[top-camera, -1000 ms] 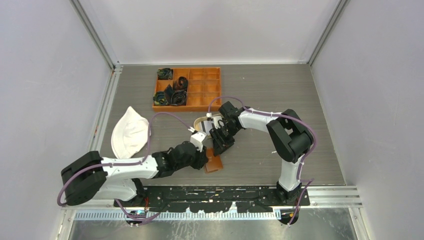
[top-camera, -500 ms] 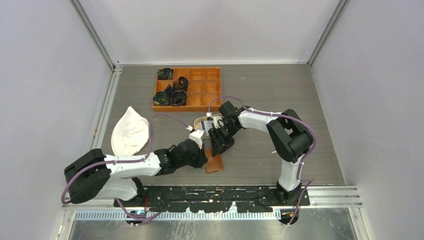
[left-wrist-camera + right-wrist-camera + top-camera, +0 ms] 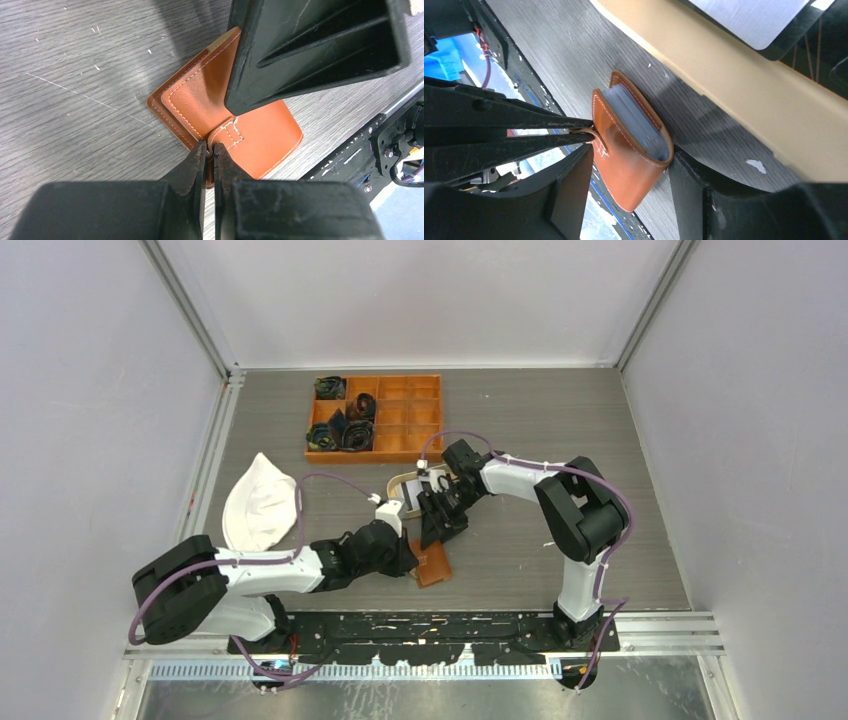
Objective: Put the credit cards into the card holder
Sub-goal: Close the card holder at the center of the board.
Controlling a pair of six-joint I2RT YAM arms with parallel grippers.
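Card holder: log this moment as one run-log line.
left pincer: shut on card holder snap tab | right pincer: open, astride it | card holder: folded, on table

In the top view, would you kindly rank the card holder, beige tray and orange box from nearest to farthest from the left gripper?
1. card holder, its tab pinched in the jaws.
2. beige tray, just behind it.
3. orange box, farthest back, left of centre.

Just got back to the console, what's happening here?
The left gripper is shut on the snap tab of the brown card holder, which is folded with cards inside. The right gripper straddles it with open jaws. A grey card sits in the beige tray behind.
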